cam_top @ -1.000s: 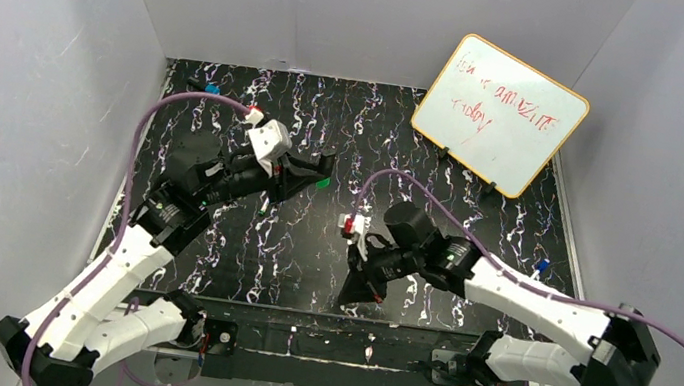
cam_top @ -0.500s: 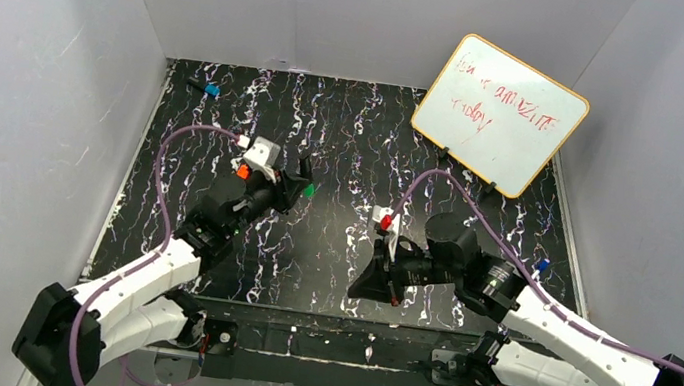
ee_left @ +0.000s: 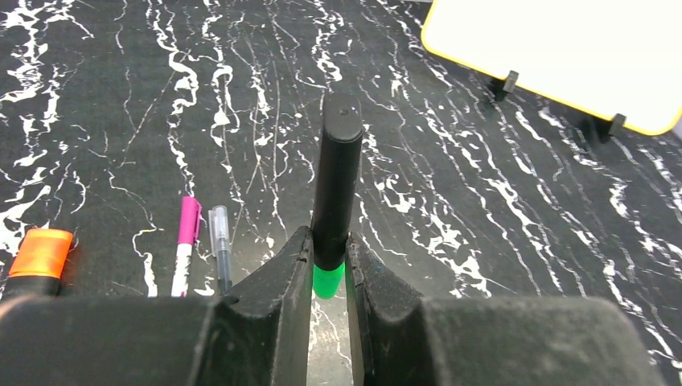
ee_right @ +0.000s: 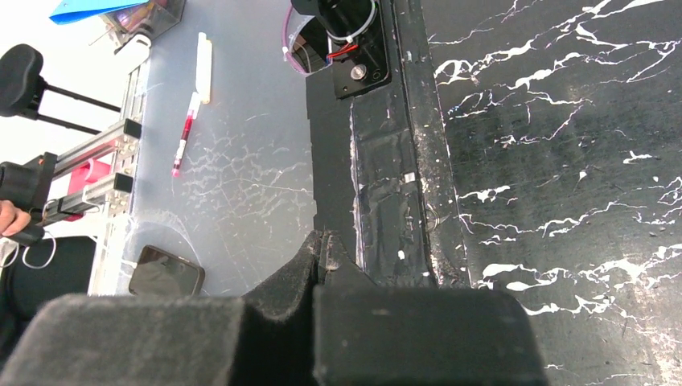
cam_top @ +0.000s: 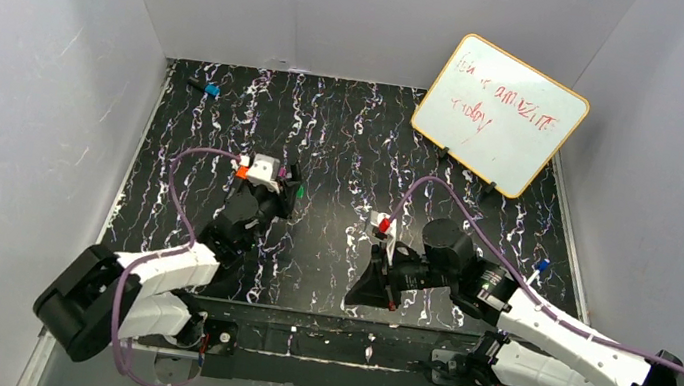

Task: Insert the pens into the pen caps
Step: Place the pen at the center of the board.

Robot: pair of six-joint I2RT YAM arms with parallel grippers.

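Black tabletop (cam_top: 345, 143) veined with white, boxed in by pale grey walls (cam_top: 34, 59). At the far right corner, a yellow-framed whiteboard (cam_top: 500, 114), propped at a tilt, red scrawl across it. Left of the tabletop's middle, the left gripper (ee_left: 328, 245), narrowed to a tight clamp on a thick black marker (ee_left: 336, 169): fingers (ee_left: 277, 281) pressed on either side of the barrel at the join of black body and green end (ee_left: 327, 281), green end pointing down toward the tabletop, flat black butt aimed upward. Marker lifted off the tabletop. Flat on the tabletop just left of that gripper, side by side and roughly parallel, a pink-and-white pen (ee_left: 186, 241) and a slim clear pen (ee_left: 219, 248), close together. Further left, at the border of the left wrist view, an orange-ended marker (ee_left: 40, 253), partly cut off. Near the far left corner, well apart from the rest, a small blue cap (cam_top: 212, 90). At the right edge, a slim white pen tipped blue (cam_top: 537, 268), half hidden behind the right arm (cam_top: 580, 338). Toward the near edge, right of centre, the right gripper (ee_right: 322, 241), fingers flat against each other, nothing between them, tips aimed at the near edge. Beyond that edge, in the right wrist view, a grey surface (ee_right: 241, 185) with a red-and-white pen (ee_right: 189, 121) and a dark phone (ee_right: 165, 273).
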